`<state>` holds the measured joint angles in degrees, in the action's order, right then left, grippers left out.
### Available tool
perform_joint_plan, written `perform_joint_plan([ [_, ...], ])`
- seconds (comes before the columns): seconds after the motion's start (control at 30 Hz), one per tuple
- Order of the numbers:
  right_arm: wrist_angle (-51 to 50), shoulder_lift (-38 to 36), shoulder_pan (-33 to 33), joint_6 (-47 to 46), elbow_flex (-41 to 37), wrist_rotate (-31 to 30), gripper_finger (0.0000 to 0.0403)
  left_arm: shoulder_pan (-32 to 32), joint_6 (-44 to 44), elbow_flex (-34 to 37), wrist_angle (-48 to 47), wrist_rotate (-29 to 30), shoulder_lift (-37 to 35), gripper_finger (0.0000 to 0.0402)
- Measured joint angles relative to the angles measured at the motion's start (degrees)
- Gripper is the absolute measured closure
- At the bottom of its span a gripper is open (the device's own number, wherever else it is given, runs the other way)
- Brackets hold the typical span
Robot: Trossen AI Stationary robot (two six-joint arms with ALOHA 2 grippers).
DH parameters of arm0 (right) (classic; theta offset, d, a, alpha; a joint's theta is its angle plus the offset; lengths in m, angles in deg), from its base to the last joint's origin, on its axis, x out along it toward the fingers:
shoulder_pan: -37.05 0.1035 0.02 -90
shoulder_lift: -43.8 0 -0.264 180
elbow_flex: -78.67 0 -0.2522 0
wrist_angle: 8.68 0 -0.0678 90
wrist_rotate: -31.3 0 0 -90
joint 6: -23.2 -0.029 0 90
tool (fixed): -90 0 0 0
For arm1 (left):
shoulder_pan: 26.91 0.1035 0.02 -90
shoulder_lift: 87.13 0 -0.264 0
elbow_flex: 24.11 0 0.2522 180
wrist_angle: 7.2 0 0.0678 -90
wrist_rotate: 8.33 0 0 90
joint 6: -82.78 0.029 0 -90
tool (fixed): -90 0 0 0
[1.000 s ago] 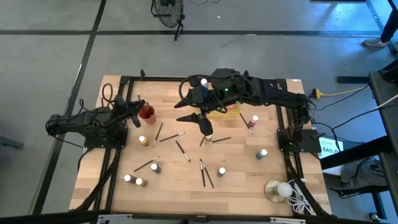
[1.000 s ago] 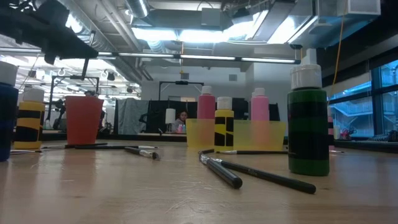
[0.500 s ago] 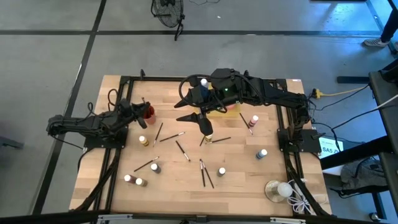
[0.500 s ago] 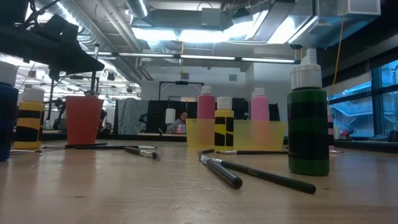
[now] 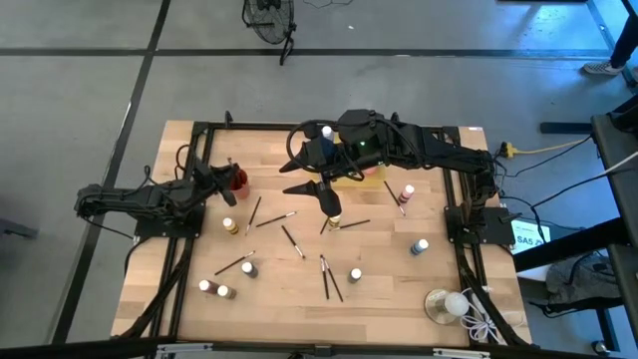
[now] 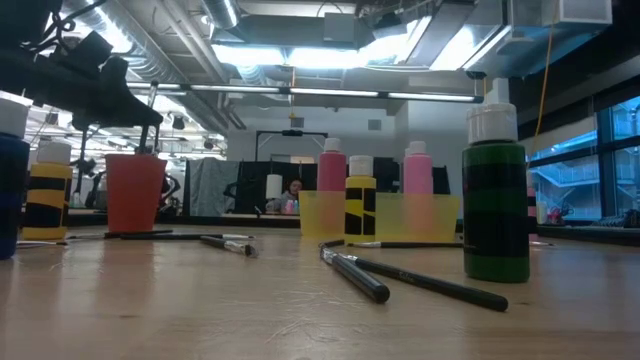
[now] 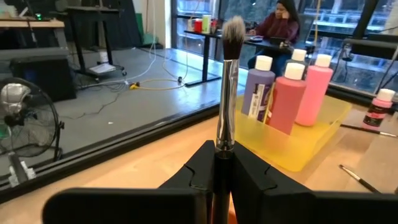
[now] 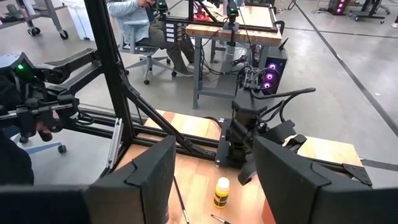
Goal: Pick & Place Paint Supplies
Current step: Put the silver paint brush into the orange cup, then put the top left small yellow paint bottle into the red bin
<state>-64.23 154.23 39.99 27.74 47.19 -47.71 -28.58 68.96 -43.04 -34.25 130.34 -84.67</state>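
From where I stand, the nearest things on the bench are the loose brushes and small white-capped bottles scattered along the front, all untouched.

Farther in, on the left side, the left gripper is clamped tight on a brush, which stands upright between its jaws with the pale bristles on top. It hangs just beside the red cup, perhaps over its rim; I cannot tell which.

To finish well, I'd want the brush kept vertical, centred over the cup's mouth, lowered until the handle end is well inside, and only then let go. Released too early or tilted, it could tip out or knock the cup over.

Past the middle, the right gripper hangs with jaws wide and empty above the brushes there, near the yellow tray holding the tall pink and purple bottles.
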Motion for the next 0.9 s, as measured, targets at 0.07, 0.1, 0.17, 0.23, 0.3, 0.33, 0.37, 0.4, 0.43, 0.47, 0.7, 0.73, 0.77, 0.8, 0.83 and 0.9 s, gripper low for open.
perform_joint_plan([
  [0.07,0.0,0.0,0.0,0.0,0.0,0.0,0.0185,0.0,0.7,0.0,0.0,0.0,0.0,0.0367],
  [0.1,0.0,0.0,0.0,0.0,0.0,0.0,0.0185,0.0,1.3,0.0,0.0,-0.2,0.0,0.0363],
  [0.17,0.0,0.0,0.0,0.4,0.0,0.0,0.0185,0.0,2.4,0.0,-0.1,-1.0,0.0,0.0357],
  [0.23,0.0,0.0,0.0,0.6,0.0,0.0,0.0185,0.0,2.5,0.0,-0.1,-1.8,0.0,0.0352],
  [0.3,-0.1,0.0,0.0,0.6,0.0,0.0,0.0186,0.0,2.2,0.0,-0.1,-1.2,0.0,0.0346],
  [0.33,-0.2,0.0,0.0,0.6,0.0,0.0,0.0186,0.0,1.7,0.0,-0.2,-0.6,0.0,0.0343],
  [0.37,-0.5,0.0,0.0,0.6,0.0,0.0,0.0187,0.0,1.3,0.0,-0.2,0.0,0.0,0.0339],
  [0.4,-0.6,0.0,0.0,0.6,0.0,0.0,0.0187,0.0,1.3,0.0,-0.2,0.3,0.0,0.0334],
  [0.43,-0.8,0.0,0.0,0.6,0.0,0.0,0.0188,0.0,1.2,0.0,-0.2,0.3,0.0,0.0329],
  [0.47,-1.0,0.0,0.0,0.5,0.0,0.0,0.0189,0.0,1.2,0.0,-0.2,0.3,0.0,0.0324],
  [0.7,-2.0,0.0,0.0,0.4,0.0,0.0,0.0190,-0.3,4.7,0.0,0.7,-3.5,0.0,0.0276],
  [0.73,-2.1,0.0,0.0,0.4,0.0,0.0,0.0190,-0.3,4.9,0.1,1.5,-3.6,0.1,0.0268],
  [0.77,-2.3,0.0,0.0,0.4,0.0,0.0,0.0190,-0.3,5.0,0.1,2.7,-3.5,0.1,0.0260],
  [0.8,-2.4,0.0,0.0,0.4,0.0,0.0,0.0190,-0.3,5.2,0.0,4.0,-3.3,0.0,0.0253],
  [0.83,-2.4,0.0,0.0,0.4,0.0,0.0,0.0190,-0.3,5.7,-0.2,4.9,-3.2,0.0,0.0246],
  [0.9,-2.6,0.0,0.0,0.4,0.0,0.0,0.0190,-0.3,7.4,-0.9,7.5,-2.3,0.1,0.0233],
])
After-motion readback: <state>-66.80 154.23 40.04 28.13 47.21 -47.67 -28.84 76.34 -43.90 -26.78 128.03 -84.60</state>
